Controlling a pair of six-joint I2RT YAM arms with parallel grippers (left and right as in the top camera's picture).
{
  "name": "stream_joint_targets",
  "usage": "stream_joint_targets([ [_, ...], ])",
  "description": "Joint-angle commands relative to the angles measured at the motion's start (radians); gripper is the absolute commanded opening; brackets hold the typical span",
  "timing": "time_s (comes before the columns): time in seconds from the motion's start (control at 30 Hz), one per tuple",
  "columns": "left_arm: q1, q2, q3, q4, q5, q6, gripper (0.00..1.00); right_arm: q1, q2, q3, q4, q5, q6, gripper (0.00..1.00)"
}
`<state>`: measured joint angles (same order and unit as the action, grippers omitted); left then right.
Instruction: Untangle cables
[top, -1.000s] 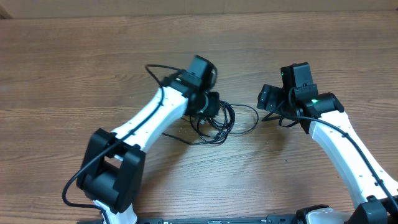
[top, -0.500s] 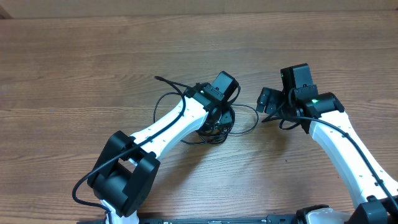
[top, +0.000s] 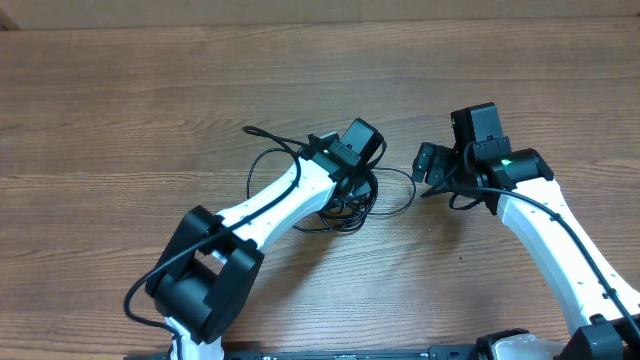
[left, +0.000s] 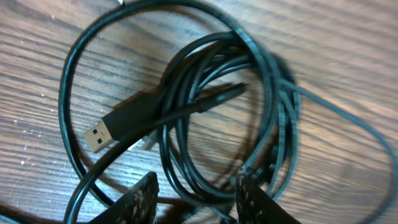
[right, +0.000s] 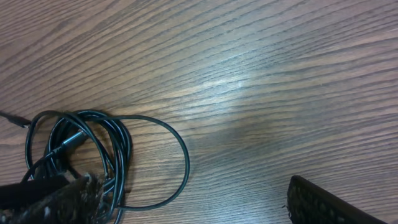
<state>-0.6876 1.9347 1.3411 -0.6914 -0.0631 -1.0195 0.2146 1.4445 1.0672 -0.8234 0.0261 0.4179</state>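
Note:
The cables are a loose coil of thin black cords at the table's middle, with one thin loop spreading right. In the left wrist view the coil shows a USB plug and a slim jack plug. My left gripper is open right over the coil, with several strands running between its fingers; from overhead it hides part of the bundle. My right gripper is open and empty, just right of the loop. In its wrist view its fingers are wide apart, and the coil lies at the lower left.
The wooden table runs out on all sides of the coil. A thicker black cable loops off my left arm to the left of the bundle. The right arm's own cables hang by its wrist.
Over the last second my left gripper swung right and came down over the coil; in the last half second it barely moved. The right arm has stayed still.

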Motion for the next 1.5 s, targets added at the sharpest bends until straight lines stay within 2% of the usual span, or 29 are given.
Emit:
stream_joint_targets([
  [0.0, -0.008, 0.063, -0.011, -0.003, 0.012, -0.021, 0.41, -0.006, -0.019, 0.034, 0.001, -0.006, -0.004, 0.93],
  [0.07, -0.008, 0.085, -0.011, 0.0, 0.003, -0.016, 0.4, -0.006, -0.019, 0.034, 0.001, -0.006, -0.004, 0.93],
  [0.1, -0.008, 0.092, -0.011, 0.003, 0.0, -0.006, 0.35, -0.006, -0.019, 0.034, 0.001, -0.006, -0.004, 0.94],
  [0.17, -0.004, 0.097, -0.01, 0.021, 0.002, 0.029, 0.05, -0.006, -0.019, 0.034, 0.001, -0.006, -0.004, 0.94],
  [0.37, 0.013, 0.048, 0.052, 0.012, 0.002, 0.173, 0.04, -0.006, -0.019, 0.034, 0.003, -0.008, -0.004, 0.94],
  [0.47, 0.015, -0.005, 0.111, 0.011, 0.038, 0.323, 0.04, -0.006, -0.019, 0.034, 0.011, -0.062, -0.011, 0.98],
  [0.57, 0.015, -0.051, 0.167, -0.001, 0.111, 0.495, 0.04, -0.005, -0.019, 0.034, 0.034, -0.215, -0.122, 0.99],
  [0.67, 0.015, -0.082, 0.203, -0.05, 0.119, 0.527, 0.04, -0.005, -0.019, 0.034, 0.054, -0.341, -0.193, 0.99],
  [0.77, 0.016, -0.109, 0.214, -0.089, 0.124, 0.529, 0.04, -0.006, -0.019, 0.034, 0.078, -0.349, -0.195, 0.99],
  [0.93, 0.025, -0.166, 0.214, -0.098, 0.177, 0.615, 0.04, -0.006, -0.011, 0.034, 0.117, -0.35, -0.19, 0.99],
  [1.13, 0.037, -0.23, 0.214, -0.087, 0.188, 0.616, 0.04, -0.005, -0.006, 0.034, 0.142, -0.401, -0.182, 0.82],
  [1.2, 0.04, -0.244, 0.214, -0.086, 0.188, 0.616, 0.04, -0.005, -0.004, 0.034, 0.142, -0.425, -0.182, 0.8],
  [1.3, 0.048, -0.264, 0.214, -0.082, 0.206, 0.615, 0.04, -0.005, 0.006, 0.034, 0.137, -0.428, -0.179, 0.7],
  [1.37, 0.054, -0.277, 0.214, -0.066, 0.269, 0.616, 0.04, -0.005, 0.017, 0.033, 0.138, -0.429, -0.179, 0.69],
  [1.4, 0.056, -0.282, 0.214, -0.057, 0.302, 0.615, 0.04, -0.005, 0.024, 0.033, 0.138, -0.428, -0.179, 0.65],
  [1.47, 0.061, -0.286, 0.214, -0.04, 0.363, 0.616, 0.04, -0.005, 0.039, 0.033, 0.143, -0.428, -0.179, 0.47],
])
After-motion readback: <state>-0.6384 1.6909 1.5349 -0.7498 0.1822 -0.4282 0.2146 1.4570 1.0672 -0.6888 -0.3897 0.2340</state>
